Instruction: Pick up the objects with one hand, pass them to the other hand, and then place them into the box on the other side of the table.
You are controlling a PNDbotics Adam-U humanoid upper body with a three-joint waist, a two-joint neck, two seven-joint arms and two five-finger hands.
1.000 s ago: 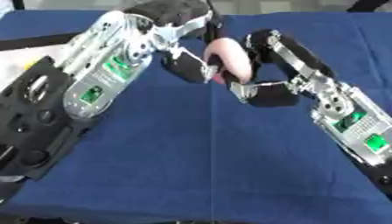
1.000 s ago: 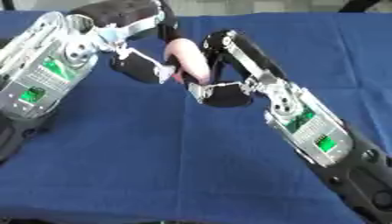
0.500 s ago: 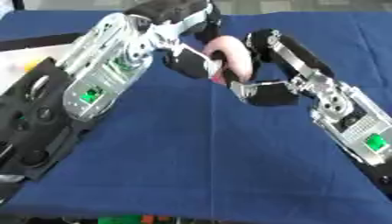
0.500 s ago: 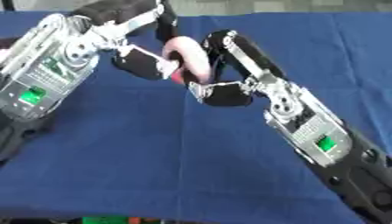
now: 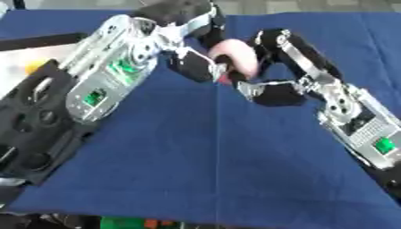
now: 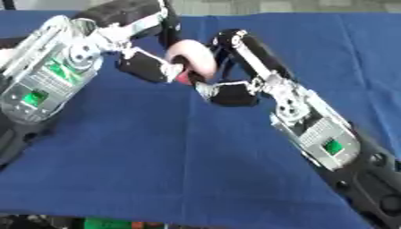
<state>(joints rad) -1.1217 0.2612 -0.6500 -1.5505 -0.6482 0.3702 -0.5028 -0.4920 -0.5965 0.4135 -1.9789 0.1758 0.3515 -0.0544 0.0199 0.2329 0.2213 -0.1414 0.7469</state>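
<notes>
Nearest to me I see a dark blue cloth (image 5: pixel 211 165) spread flat over the table, and most of its near half is bare. My two forearms run up across it from the lower corners: the left one, silver plates with green patches on a black frame, climbs from the lower left, and the right one, the same build, climbs from the lower right.

They meet above the middle of the cloth. There my right hand (image 5: pixel 270 91) sits with its black fingers bent inward, and one long black finger arches up and down to the right side of a pale pink, rounded, curved object (image 6: pixel 196 60). My left hand (image 5: pixel 196 65) comes at the same object from the other side, its black fingers curled against the pink surface. So both hands are closed on the pink object at once, and it hangs off the cloth between them. A small reddish patch shows at its lower edge, just where the fingers meet; I cannot make out what it is.

Further back and off to my left, a pale box (image 5: pixel 23 58) lies at the cloth's edge, with something yellow (image 5: pixel 33 67) inside it.
</notes>
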